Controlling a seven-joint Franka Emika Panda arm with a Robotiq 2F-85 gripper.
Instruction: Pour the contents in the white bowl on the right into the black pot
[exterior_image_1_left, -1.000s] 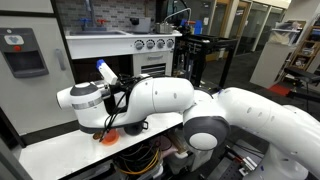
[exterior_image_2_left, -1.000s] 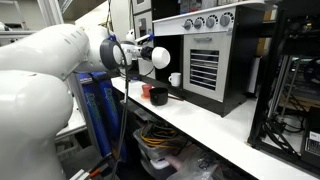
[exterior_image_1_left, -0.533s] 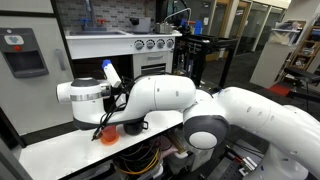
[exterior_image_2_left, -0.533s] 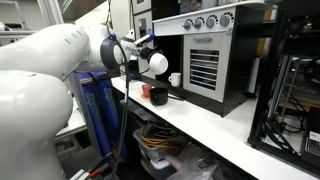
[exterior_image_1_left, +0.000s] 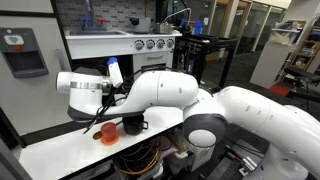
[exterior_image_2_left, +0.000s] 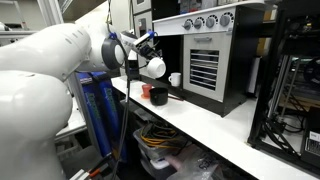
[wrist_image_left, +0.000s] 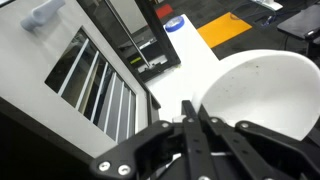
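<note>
My gripper (wrist_image_left: 188, 110) is shut on the rim of the white bowl (wrist_image_left: 262, 95), which fills the right of the wrist view. In an exterior view the gripper (exterior_image_2_left: 142, 55) holds the bowl (exterior_image_2_left: 155, 67) in the air above the counter. The small black pot (exterior_image_2_left: 159, 97) with a short handle sits below the bowl, next to the orange cup (exterior_image_2_left: 146, 92). The pot (exterior_image_1_left: 132, 125) and the orange cup (exterior_image_1_left: 108, 133) also show under the arm. The bowl's contents are not visible.
A toy kitchen oven (exterior_image_2_left: 205, 60) with a slatted door (wrist_image_left: 100, 85) stands at the back of the white counter (exterior_image_2_left: 215, 125). A white mug (exterior_image_2_left: 175, 79) sits in front of it. The counter's front edge is close to the pot.
The gripper has lowered the white bowl toward the pot and cup. In an exterior view the gripper has come down, with the black pot still in view.
</note>
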